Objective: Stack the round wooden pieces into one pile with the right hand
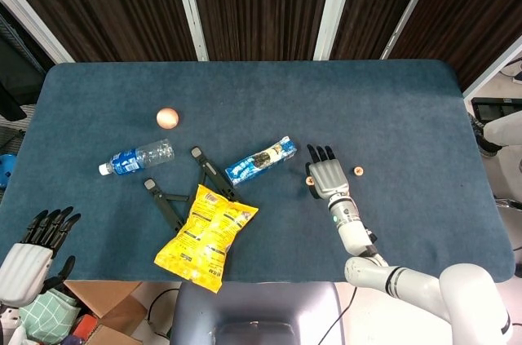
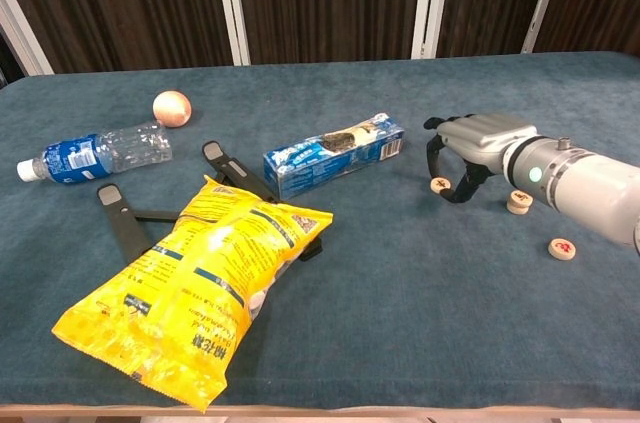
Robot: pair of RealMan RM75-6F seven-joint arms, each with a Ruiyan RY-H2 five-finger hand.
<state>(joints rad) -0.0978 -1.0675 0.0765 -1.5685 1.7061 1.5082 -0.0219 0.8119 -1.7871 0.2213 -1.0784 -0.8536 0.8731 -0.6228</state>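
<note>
The scene was viewed from high above in the head view, looking steeply down on the whole table [image 1: 245, 92]. In the chest view it was seen low and nearer, across the near edge. The yellow bag [image 2: 190, 293] was shared by both.

the left hand [image 1: 28, 259] is cut by the head view's lower-left corner; wooden piece [image 2: 562, 248] markings too small to read.

Several round wooden pieces [image 2: 440, 185], one bottle [image 2: 95, 155]
</note>
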